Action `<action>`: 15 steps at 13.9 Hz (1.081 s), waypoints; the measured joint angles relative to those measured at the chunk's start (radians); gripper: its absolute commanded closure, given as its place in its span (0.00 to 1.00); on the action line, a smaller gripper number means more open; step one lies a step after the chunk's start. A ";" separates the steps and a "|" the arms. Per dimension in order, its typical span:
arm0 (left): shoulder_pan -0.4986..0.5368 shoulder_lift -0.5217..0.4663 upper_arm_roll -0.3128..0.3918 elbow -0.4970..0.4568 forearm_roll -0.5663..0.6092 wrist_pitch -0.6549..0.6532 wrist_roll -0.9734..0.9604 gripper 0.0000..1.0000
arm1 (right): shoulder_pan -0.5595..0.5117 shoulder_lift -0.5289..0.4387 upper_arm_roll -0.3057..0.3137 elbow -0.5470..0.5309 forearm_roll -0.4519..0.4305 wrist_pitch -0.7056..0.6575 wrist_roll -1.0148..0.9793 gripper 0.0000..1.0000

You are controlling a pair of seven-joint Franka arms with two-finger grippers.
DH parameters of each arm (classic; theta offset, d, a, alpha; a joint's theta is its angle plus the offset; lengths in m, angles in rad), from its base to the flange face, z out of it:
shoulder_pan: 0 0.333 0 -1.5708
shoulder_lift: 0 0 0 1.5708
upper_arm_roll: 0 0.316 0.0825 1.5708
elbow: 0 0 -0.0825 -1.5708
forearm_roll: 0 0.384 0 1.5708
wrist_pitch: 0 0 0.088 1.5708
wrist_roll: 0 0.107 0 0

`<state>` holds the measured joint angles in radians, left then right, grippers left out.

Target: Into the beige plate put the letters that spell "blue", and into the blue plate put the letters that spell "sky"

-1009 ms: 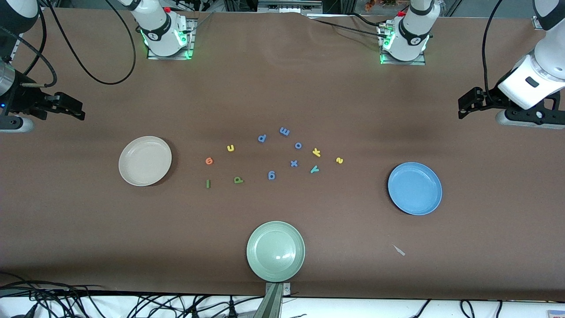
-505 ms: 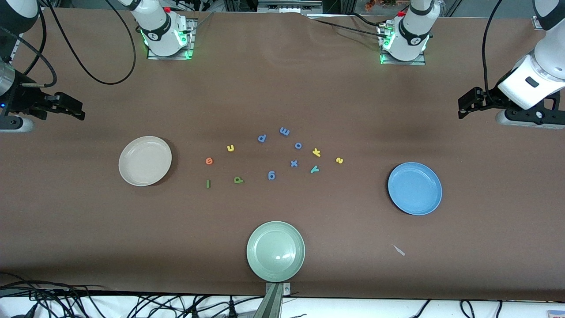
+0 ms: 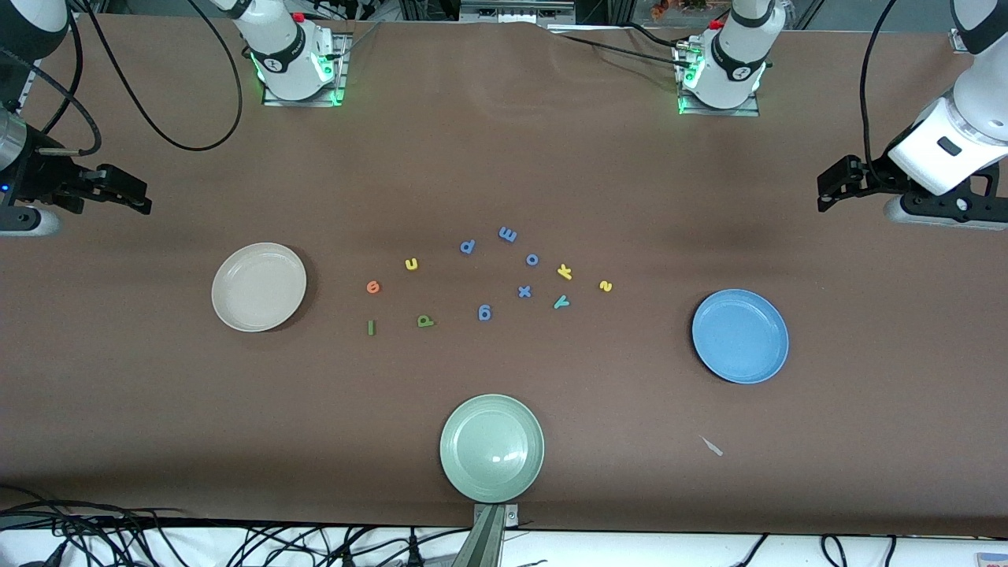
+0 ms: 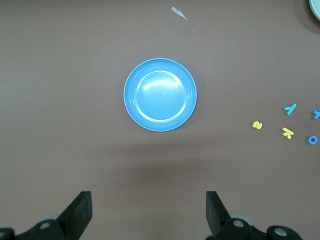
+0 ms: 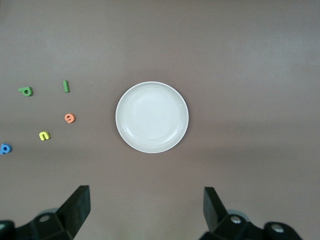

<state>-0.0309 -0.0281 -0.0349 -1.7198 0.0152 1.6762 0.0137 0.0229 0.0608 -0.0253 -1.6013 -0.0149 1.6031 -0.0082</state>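
Note:
The beige plate (image 3: 258, 286) (image 5: 152, 117) lies empty toward the right arm's end, the blue plate (image 3: 740, 335) (image 4: 160, 95) empty toward the left arm's end. Between them lie the olive b (image 3: 424, 320), dark green l (image 3: 371, 327), yellow u (image 3: 411, 264) and orange e (image 3: 373, 287), then the yellow k (image 3: 564, 272), teal y (image 3: 561, 302) and yellow s (image 3: 605, 286). My left gripper (image 3: 824, 191) (image 4: 148, 212) hangs open and empty over the blue plate's end of the table. My right gripper (image 3: 143, 198) (image 5: 146, 210) hangs open and empty over the beige plate's end.
A pale green plate (image 3: 491, 447) sits near the front edge. Several periwinkle-blue letters (image 3: 524, 291) lie mixed among the middle letters. A small pale scrap (image 3: 712, 446) lies nearer the camera than the blue plate. Black cables (image 3: 181, 142) trail near the right arm's base.

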 measured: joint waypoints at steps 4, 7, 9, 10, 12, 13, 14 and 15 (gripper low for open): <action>0.000 0.000 0.000 0.000 0.000 0.000 0.000 0.00 | 0.000 0.000 0.000 0.000 0.000 0.000 0.000 0.00; 0.000 0.000 0.000 0.000 0.000 0.000 0.000 0.00 | 0.000 0.000 0.000 0.000 0.000 0.000 0.000 0.00; 0.000 0.000 0.000 0.000 0.000 0.000 0.000 0.00 | 0.000 0.000 0.000 0.000 0.000 -0.001 0.000 0.00; 0.000 0.001 0.000 0.000 0.000 -0.001 0.000 0.00 | 0.000 0.000 0.000 0.000 0.000 -0.001 0.000 0.00; 0.000 0.010 0.000 0.000 0.000 -0.004 0.000 0.00 | 0.000 0.000 0.000 0.000 0.000 -0.001 0.000 0.00; -0.002 0.022 0.000 0.000 0.000 -0.004 0.000 0.00 | 0.000 0.000 0.000 0.000 0.000 -0.001 0.000 0.00; -0.005 0.039 -0.002 0.000 0.000 -0.004 0.000 0.00 | 0.000 0.000 0.000 0.000 0.000 -0.001 0.000 0.00; -0.011 0.058 -0.006 0.000 0.000 -0.003 0.000 0.00 | 0.000 0.000 0.000 0.000 0.000 -0.001 0.000 0.00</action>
<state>-0.0422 0.0299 -0.0405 -1.7197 0.0151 1.6730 0.0137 0.0229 0.0610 -0.0256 -1.6017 -0.0149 1.6023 -0.0082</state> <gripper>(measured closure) 0.000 0.000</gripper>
